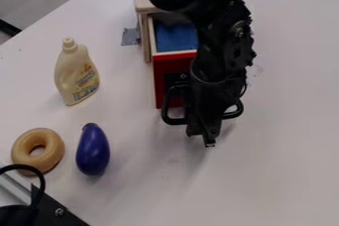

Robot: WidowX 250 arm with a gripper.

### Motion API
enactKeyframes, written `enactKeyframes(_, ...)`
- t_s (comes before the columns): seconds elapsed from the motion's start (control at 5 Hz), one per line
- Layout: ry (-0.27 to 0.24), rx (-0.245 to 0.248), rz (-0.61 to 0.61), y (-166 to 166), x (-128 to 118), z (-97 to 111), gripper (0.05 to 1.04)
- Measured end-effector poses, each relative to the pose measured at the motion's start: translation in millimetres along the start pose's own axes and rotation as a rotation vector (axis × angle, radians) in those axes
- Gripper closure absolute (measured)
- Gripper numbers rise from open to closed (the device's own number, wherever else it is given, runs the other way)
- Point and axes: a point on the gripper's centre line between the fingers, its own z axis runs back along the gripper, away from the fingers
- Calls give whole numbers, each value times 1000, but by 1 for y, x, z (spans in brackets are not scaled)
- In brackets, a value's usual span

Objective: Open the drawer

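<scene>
The wooden box's drawer stands partly pulled out, with its red front (167,66) facing the camera and its blue inside (176,36) showing from above. A black handle (173,121) curves out low in front of the red face and shows on both sides of the gripper. The black gripper (202,138) hangs down at the middle of the handle, its tip just past it toward the camera. It hides the middle of the handle and the right part of the drawer front.
Left of the drawer, a cream bottle (77,74) stands on the white table (278,170). A tan ring (53,149) and a purple eggplant (92,150) lie nearer the camera. Black and metal hardware (49,207) occupies the bottom left corner.
</scene>
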Motion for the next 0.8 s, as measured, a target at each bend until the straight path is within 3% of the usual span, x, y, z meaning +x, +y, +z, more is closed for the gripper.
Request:
enactKeyframes(0.4, -5, 7, 7, 1, -1, 2, 116)
enactKeyframes(0.8, -18, -48, 20, 5, 3, 16, 86)
